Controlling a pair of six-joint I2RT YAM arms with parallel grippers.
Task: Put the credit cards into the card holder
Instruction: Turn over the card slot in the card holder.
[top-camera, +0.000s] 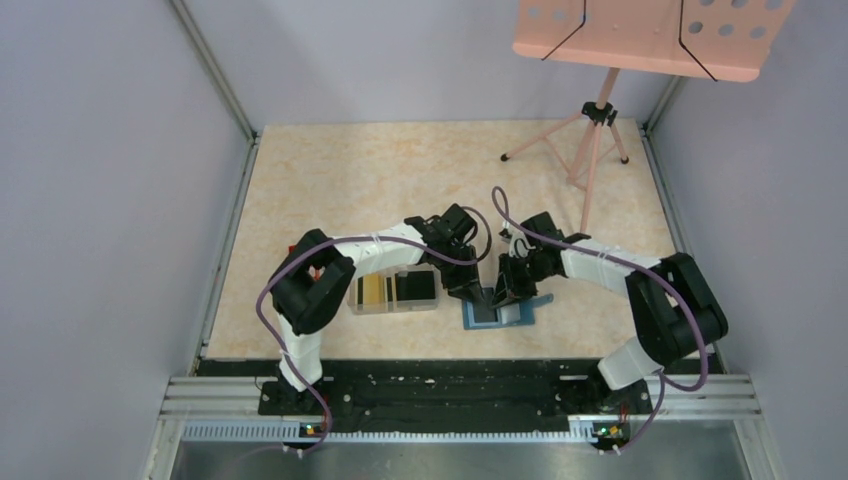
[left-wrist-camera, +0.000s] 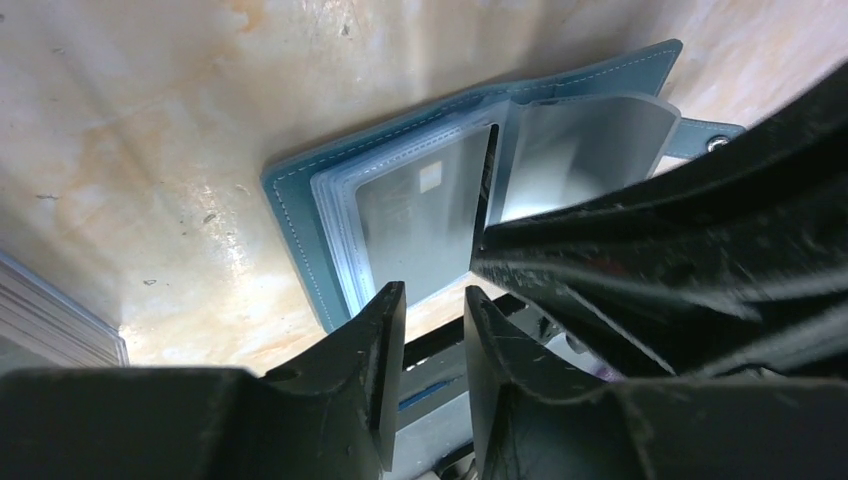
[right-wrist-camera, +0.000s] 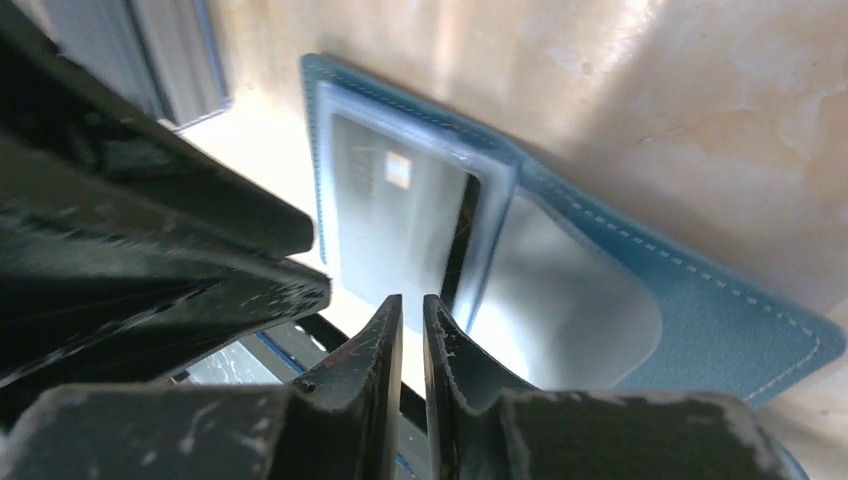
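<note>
The teal card holder (top-camera: 497, 312) lies open on the table, its clear sleeves fanned up. One pale grey credit card (left-wrist-camera: 420, 215) with a small chip sits inside a left-hand sleeve, and shows again as the credit card (right-wrist-camera: 390, 205) in the right wrist view. Gold and black credit cards (top-camera: 393, 290) lie in a clear box. My left gripper (left-wrist-camera: 435, 300) hovers over the holder's near edge, open and empty. My right gripper (right-wrist-camera: 413, 305) hangs beside it over the holder (right-wrist-camera: 700, 300), its jaws a narrow slit apart with nothing between them.
The clear plastic box (top-camera: 357, 305) sits just left of the holder, with its corner (left-wrist-camera: 50, 325) close to my left gripper. A small red object (top-camera: 316, 272) lies behind the left arm. A pink music stand (top-camera: 600, 130) stands at the back right. Both grippers crowd together over the holder.
</note>
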